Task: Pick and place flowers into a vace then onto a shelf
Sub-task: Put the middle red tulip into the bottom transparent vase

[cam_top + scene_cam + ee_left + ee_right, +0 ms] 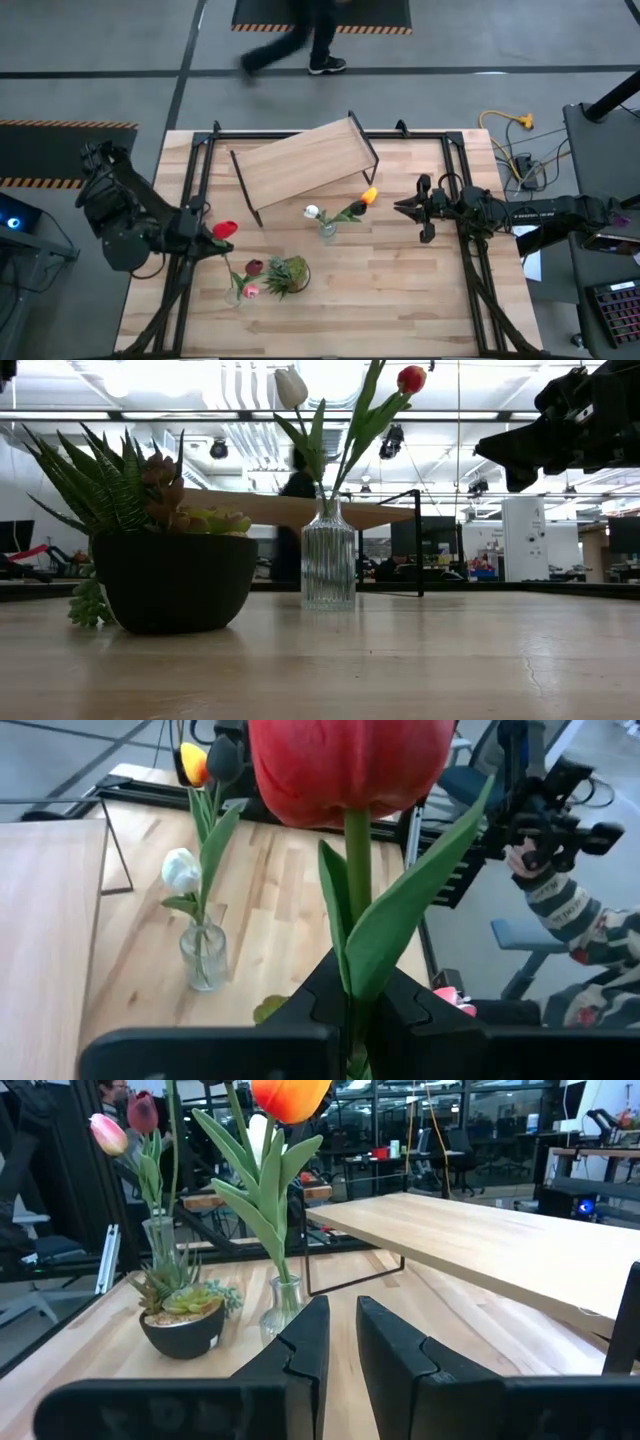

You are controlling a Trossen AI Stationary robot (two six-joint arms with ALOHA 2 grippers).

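My left gripper [205, 236] is over the table's left part, shut on a red tulip [225, 229] whose head [350, 765] fills the left wrist view. A small ribbed glass vase [327, 231] stands mid-table with a white tulip [311, 211] and an orange tulip [369, 196] in it. A second vase [237, 294] near the front holds a pink and a maroon flower. The light-wood shelf [305, 163] stands at the far side. My right gripper [404, 207] hovers nearly shut to the right of the middle vase, holding nothing. My left gripper pinches the red tulip's green stalk [356, 982] between its two fingers, just below the leaves. The head stands out beyond the fingertips. The flower is lifted clear of the table. The lower stalk shows below the fingers.
A dark bowl with a spiky green succulent [286, 274] stands front-centre, beside the second vase. Black frame rails [196, 190] run along the table's left and right sides. A person [310, 45] walks past beyond the far edge; another person's sleeve [555, 905] shows off the table.
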